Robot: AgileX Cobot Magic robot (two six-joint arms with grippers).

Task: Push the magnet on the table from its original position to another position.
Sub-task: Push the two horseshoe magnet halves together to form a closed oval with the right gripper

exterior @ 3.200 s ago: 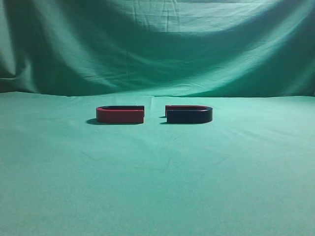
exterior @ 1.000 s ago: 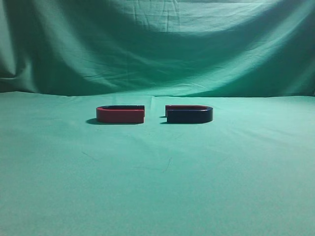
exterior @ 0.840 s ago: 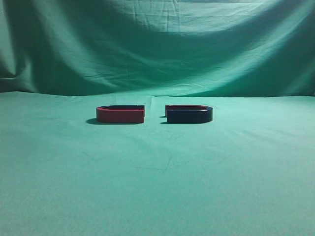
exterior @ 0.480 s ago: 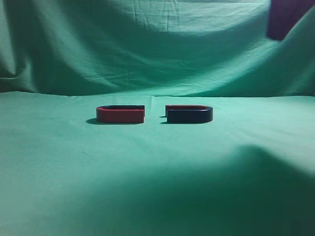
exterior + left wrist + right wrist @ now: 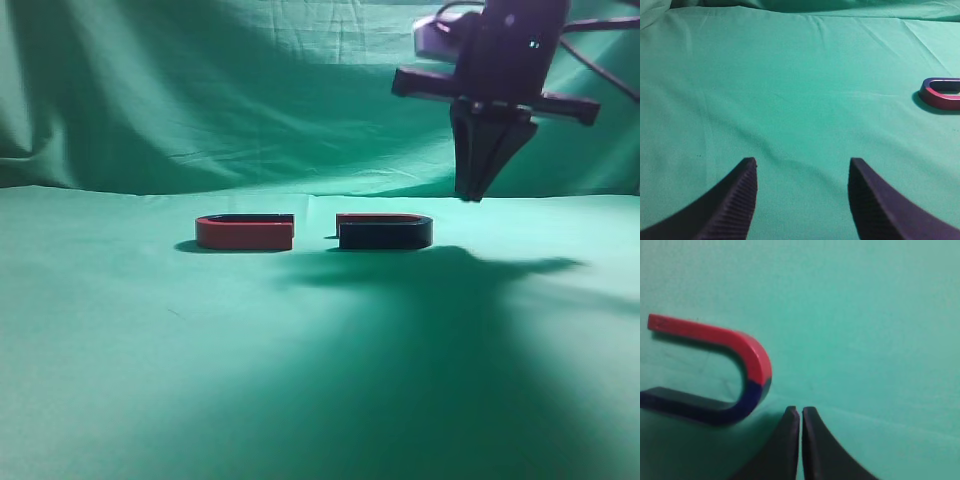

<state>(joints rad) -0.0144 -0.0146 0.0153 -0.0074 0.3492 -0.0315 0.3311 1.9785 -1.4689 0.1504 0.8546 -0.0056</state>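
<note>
Two horseshoe magnets lie flat on the green cloth with their open ends facing each other. The left magnet point(image 5: 245, 232) shows its red side; its bend also shows in the left wrist view point(image 5: 941, 93). The right magnet point(image 5: 385, 232) shows its dark blue side and, in the right wrist view point(image 5: 715, 370), one red and one blue half. My right gripper point(image 5: 472, 190) hangs shut and empty in the air, right of and above the right magnet; in the right wrist view point(image 5: 800, 412) its tips sit just right of the magnet's bend. My left gripper point(image 5: 802, 165) is open and empty over bare cloth.
The green cloth point(image 5: 320, 380) covers the table and rises as a backdrop point(image 5: 250, 90) behind it. The right arm casts a broad shadow point(image 5: 440, 330) over the right half of the cloth.
My right arm has come down into the exterior view from the top right and now hangs beside the right magnet. Its shadow spreads over the cloth. Both magnets lie where they were.
</note>
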